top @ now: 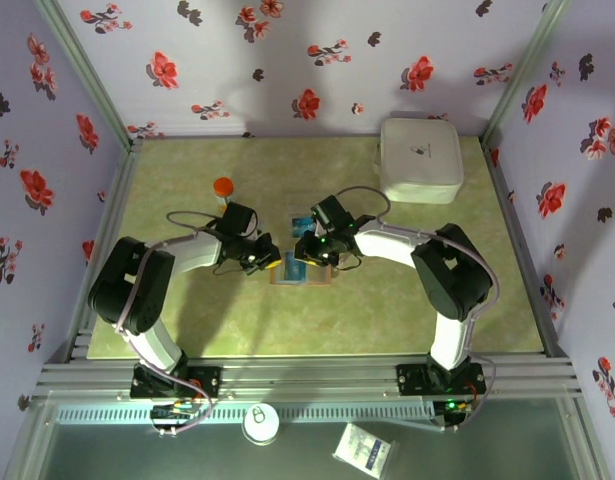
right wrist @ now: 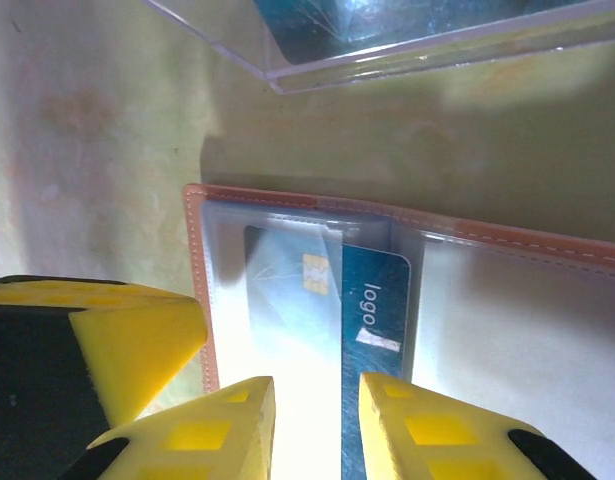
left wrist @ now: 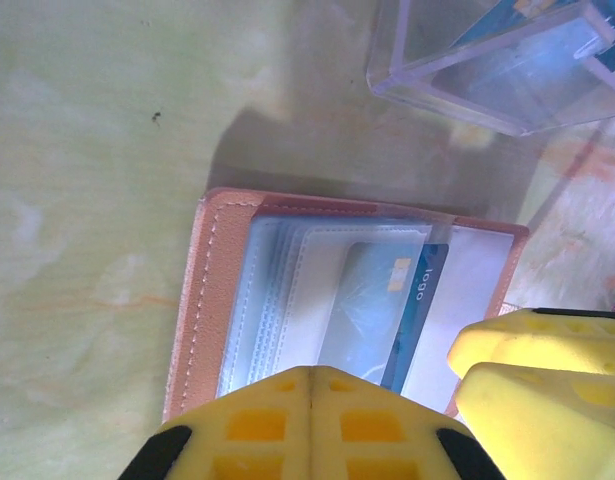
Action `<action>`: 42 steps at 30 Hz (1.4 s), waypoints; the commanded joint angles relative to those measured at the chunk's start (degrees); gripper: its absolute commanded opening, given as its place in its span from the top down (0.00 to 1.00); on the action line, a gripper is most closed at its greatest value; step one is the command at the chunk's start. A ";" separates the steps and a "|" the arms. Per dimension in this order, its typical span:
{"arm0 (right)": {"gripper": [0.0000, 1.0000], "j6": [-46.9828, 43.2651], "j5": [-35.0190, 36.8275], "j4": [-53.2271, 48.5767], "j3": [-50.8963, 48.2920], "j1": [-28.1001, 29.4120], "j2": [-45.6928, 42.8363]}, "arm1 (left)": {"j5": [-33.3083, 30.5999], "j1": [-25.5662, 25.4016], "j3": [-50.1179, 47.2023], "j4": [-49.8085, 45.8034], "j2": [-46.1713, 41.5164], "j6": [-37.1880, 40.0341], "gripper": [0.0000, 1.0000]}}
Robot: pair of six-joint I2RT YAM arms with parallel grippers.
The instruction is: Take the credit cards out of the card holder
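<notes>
Top external view: a green surface point(top: 187, 330) is seen from above. At its middle, the left end effector point(top: 270, 262) and the right end effector point(top: 312, 255) are seen close together over the open card holder point(top: 307, 281). A white case point(top: 420, 158) is set at the far right corner. A small orange-capped object point(top: 223, 187) is placed left of the middle, toward the far edge.

Left wrist view: the card holder is laid open and flat, its tan leather rim framing clear plastic sleeves. A blue credit card point(left wrist: 412, 310) printed "logo" is held in the holder, partly covered by a sleeve. The left end effector's yellow fingers point(left wrist: 257, 425) are pressed shut against each other, over the sleeves; nothing is seen clamped between them. The right end effector's yellow fingers point(left wrist: 537, 370) are seen just beside them, over the holder's right part. A clear plastic tray point(left wrist: 487, 85) is set beyond the holder, apart from it.

Right wrist view: the right end effector's fingers are held apart, with a gap between them, and the blue card's lower end is seen in that gap. Whether the card is touched cannot be told. A dark teal flat item is seen inside the tray.
</notes>
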 commanded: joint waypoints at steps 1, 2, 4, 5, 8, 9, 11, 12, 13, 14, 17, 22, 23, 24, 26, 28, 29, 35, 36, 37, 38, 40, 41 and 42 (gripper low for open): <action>0.71 0.56 0.45 0.95 -1.48 -0.15 -1.58 | 0.37 -0.72 1.98 -1.51 -0.56 1.41 1.00; 0.71 0.92 0.19 1.48 -1.82 -0.30 -1.58 | 0.40 -1.01 2.13 -1.50 -0.14 1.51 1.00; 0.71 1.31 -0.15 2.18 -2.34 -0.50 -1.49 | 0.47 -1.42 2.37 -1.50 0.53 1.58 1.00; 0.71 1.42 -0.23 2.39 -2.48 -0.63 -1.40 | 0.47 -1.60 2.46 -1.50 0.86 1.61 1.00; 0.71 1.60 -0.29 2.61 -3.02 -0.85 -1.21 | 0.74 -1.98 2.74 -1.49 1.68 1.80 1.00; 0.71 1.60 -0.24 2.63 -3.16 -0.94 -1.22 | 0.76 -2.00 2.80 -1.50 1.90 1.78 1.00; 0.71 1.69 -0.27 2.44 -3.25 -1.19 -0.89 | 0.80 -2.08 2.86 -1.73 2.29 2.03 1.00; 0.71 1.69 -0.41 2.43 -3.32 -1.34 -0.71 | 0.74 -2.11 2.88 -2.00 2.60 2.15 1.00; 0.71 1.76 -0.65 2.68 -3.48 -1.38 -0.53 | 0.67 -2.18 2.82 -2.21 2.75 2.29 1.00; 0.71 1.83 -0.85 2.84 -3.55 -1.47 -0.30 | 0.50 -2.13 2.84 -2.41 2.97 2.42 1.00; 0.71 2.11 -1.39 3.65 -3.85 -1.47 0.14 | -0.20 -2.13 2.80 -3.40 3.32 2.86 1.00; 0.71 2.39 -1.75 4.34 -4.06 -1.47 1.01 | -0.78 -2.18 2.62 -4.39 3.44 3.40 1.00; 0.71 2.39 -1.89 4.36 -4.06 -1.47 1.20 | -0.96 -2.18 2.55 -4.47 3.45 3.39 1.00; 0.71 2.39 -1.98 4.36 -4.07 -1.47 1.41 | -1.08 -2.16 2.47 -4.65 3.45 3.39 1.00; 0.71 2.49 -2.41 4.83 -4.22 -1.47 1.71 | -1.21 -2.17 2.45 -4.83 3.36 3.39 1.00; 0.71 2.65 -2.76 5.27 -4.42 -1.47 1.77 | -1.40 -2.18 2.33 -4.96 3.19 3.40 1.00; 0.72 2.82 -3.01 5.67 -4.52 -1.47 1.78 | -1.38 -2.19 2.30 -5.01 3.17 3.41 1.00; 0.73 3.53 -4.74 7.81 -5.32 -1.47 1.61 | -1.56 -2.18 2.28 -5.10 3.29 3.30 1.00; 0.73 3.32 -3.99 7.06 -5.33 -1.47 1.43 | -1.60 -2.18 2.27 -5.11 3.27 3.33 1.00; 0.73 3.01 -3.14 6.41 -5.54 -1.47 1.09 | -1.70 -2.22 2.28 -5.19 3.23 3.30 1.00; 0.73 2.77 -2.68 6.19 -5.80 -1.47 0.63 | -1.72 -2.17 2.27 -5.27 3.27 3.37 1.00; 0.73 2.50 -2.50 6.59 -6.27 -1.56 -0.47 | -1.82 -2.18 2.35 -5.40 3.18 3.30 1.00; 0.73 2.46 -2.63 7.03 -6.47 -1.55 -0.97 | -1.82 -2.18 2.28 -5.54 3.11 3.31 1.00; 0.73 2.50 -2.79 7.47 -6.73 -1.56 -1.47 | -1.93 -2.22 2.28 -5.62 3.10 3.31 1.00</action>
